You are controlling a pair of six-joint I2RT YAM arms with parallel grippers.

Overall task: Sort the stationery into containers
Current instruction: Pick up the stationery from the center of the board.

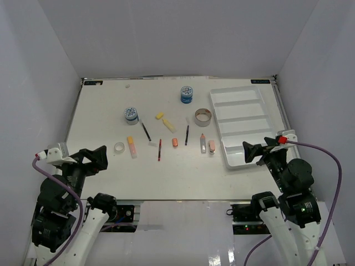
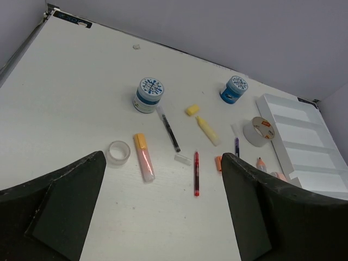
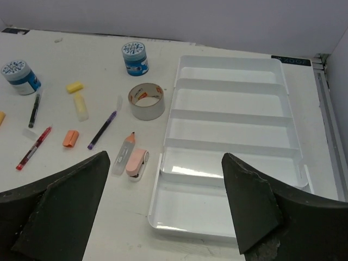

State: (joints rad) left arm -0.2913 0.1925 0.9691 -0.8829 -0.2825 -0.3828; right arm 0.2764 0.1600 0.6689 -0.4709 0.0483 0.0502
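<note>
The left arm (image 1: 72,166) and right arm (image 1: 288,172) are holding their jaws spread and empty while thin pens (image 1: 160,149), tape rolls (image 1: 202,117) and round blue-white tubs (image 1: 187,95) are lying unsorted on the white surface (image 1: 111,111) beside the white divided plastic tray (image 1: 238,100), so reaching for one is probably coming first.

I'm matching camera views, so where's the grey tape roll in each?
Top external: grey tape roll right of centre.
Left wrist: the roll sits right, mid-height.
Right wrist: the roll sits left of centre, upper half.
Shared landmark: the white tray, just right of the roll in every view.
</note>
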